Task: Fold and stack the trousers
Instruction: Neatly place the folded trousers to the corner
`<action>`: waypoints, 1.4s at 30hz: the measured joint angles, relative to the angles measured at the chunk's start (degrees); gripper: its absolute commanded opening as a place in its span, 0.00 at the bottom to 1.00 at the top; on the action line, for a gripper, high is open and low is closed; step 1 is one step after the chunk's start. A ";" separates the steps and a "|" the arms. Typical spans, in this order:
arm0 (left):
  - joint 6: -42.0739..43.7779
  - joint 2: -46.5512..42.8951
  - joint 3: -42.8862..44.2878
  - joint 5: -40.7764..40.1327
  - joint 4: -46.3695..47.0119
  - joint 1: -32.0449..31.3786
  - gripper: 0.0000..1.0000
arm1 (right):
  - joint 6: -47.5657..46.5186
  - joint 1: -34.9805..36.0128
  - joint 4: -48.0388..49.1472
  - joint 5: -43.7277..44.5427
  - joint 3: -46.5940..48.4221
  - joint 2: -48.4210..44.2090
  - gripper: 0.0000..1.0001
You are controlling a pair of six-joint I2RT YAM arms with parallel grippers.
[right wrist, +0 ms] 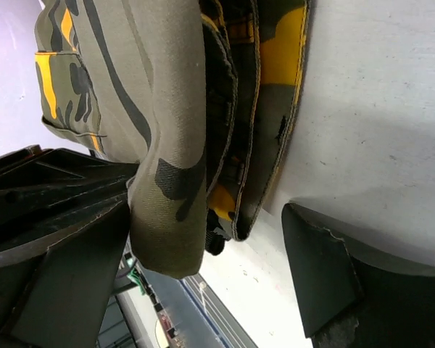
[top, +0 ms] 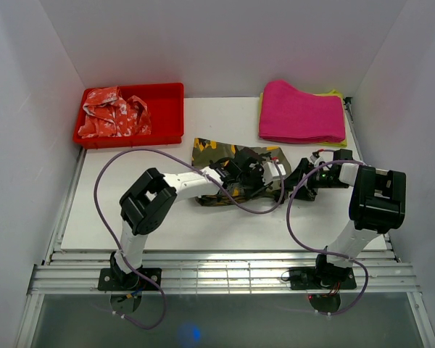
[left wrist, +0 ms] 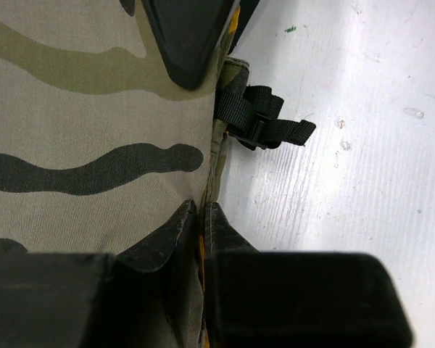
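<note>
Bunched in a rumpled, partly folded heap near the middle of the flat white table board (top: 130, 217), a little toward 1 o'clock: long camouflage-print cloth trousers (top: 209, 150) in olive green, grey, black and orange-yellow. Over the heap's 3 o'clock edge, reaching in from 7 o'clock: left gripper (top: 259, 174). Seen from its wrist camera, black fingertips (left wrist: 221, 235) nearly together, clenched on a thin edge of the cloth, a sliver of orange showing in the narrow gap. At 1 o'clock from that pinch, a short black webbing strap with a buckle (left wrist: 264, 119), attached to the cloth's edge and sticking out over bare table. Just beside the heap at 3 o'clock, coming from 5 o'clock: right gripper (top: 296, 185), jaws spread wide, released, grasping nothing. Between them in the right wrist view, layered folds of the trousers, close against one finger (right wrist: 65, 254) and apart from the other. At the table's 10 o'clock, a red rectangular plastic tray (top: 167, 90) holding a crumpled red-and-white patterned garment (top: 112, 112). At 1 o'clock, a folded pink cloth (top: 301, 112) on top of a yellow-green cloth (top: 336, 94) peeking out at its far edge.
</note>
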 measured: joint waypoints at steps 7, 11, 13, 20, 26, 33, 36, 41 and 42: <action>-3.98 0.00 2.10 4.20 -0.55 2.25 0.00 | 1.73 0.20 0.98 -0.11 0.00 0.44 0.90; -4.87 0.00 2.19 5.73 -0.55 2.71 0.00 | 4.02 0.94 3.17 -3.06 0.04 2.49 0.90; -5.05 0.00 2.19 5.99 -0.55 2.73 0.00 | 5.64 1.55 4.52 -4.09 -0.02 3.02 0.94; -5.18 0.00 2.19 6.16 -0.55 2.75 0.00 | 9.92 3.34 10.36 -4.76 -1.16 3.10 0.61; -5.16 -0.02 1.81 6.43 -0.31 2.75 0.07 | 10.97 3.61 11.06 -4.76 -1.29 3.10 0.13; -8.20 -5.07 -0.44 8.24 -4.63 4.13 0.59 | 9.79 3.69 10.40 -3.17 -1.25 3.10 0.08; -13.88 -14.19 -2.25 11.23 -9.25 9.86 0.68 | 9.33 3.69 10.29 -2.62 -1.27 2.91 0.08; -22.93 -31.45 -7.32 15.41 -14.58 32.02 0.92 | 7.65 3.69 9.27 -0.92 -1.36 0.46 0.08; -24.61 -33.90 -9.01 15.89 -15.45 36.50 0.95 | 7.02 3.69 8.81 -0.44 -1.36 -0.15 0.08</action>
